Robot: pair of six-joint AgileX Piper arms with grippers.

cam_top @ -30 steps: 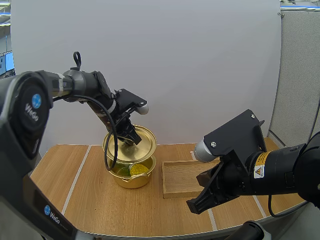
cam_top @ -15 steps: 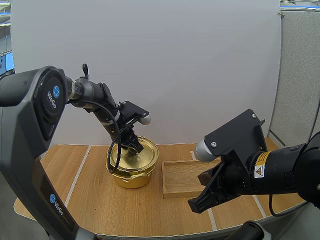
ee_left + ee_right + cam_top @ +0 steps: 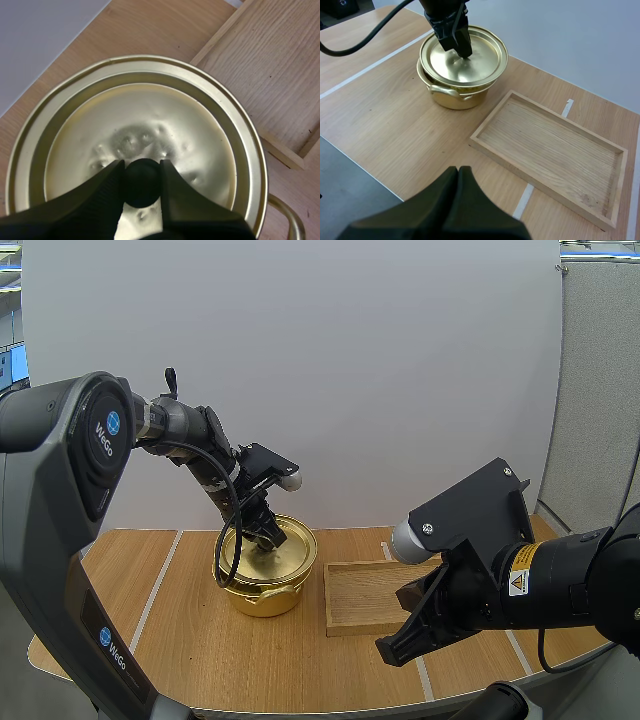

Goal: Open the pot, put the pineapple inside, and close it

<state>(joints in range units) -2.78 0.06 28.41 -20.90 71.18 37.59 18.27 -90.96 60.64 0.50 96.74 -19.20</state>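
Fingers (image 3: 107,195) of the left pincer (image 3: 142,166) pinch the round black knob (image 3: 143,184) at the centre of the shiny gold-coloured metal lid (image 3: 150,115), one ribbed tip on each side of it. In the high view that lid lies on top of the squat gold-coloured metal pot (image 3: 265,598), which stands on the light wooden table (image 3: 180,640) towards its back edge. Whether the lid sits fully down in the rim cannot be told. The lid covers the pot's whole mouth, so what is inside the pot is hidden. A looped gold handle (image 3: 442,90) sticks out from the pot's side wall just below the lid. Just beside the pot, and apart from it, the shallow rectangular wooden tray (image 3: 550,150) lies flat on the table, its bare grained floor showing from rim to rim. The right pincer (image 3: 458,172) has its two black fingers pressed together into one dark wedge. It hangs above the table near the front edge, on the near side of the tray and well apart from the pot.
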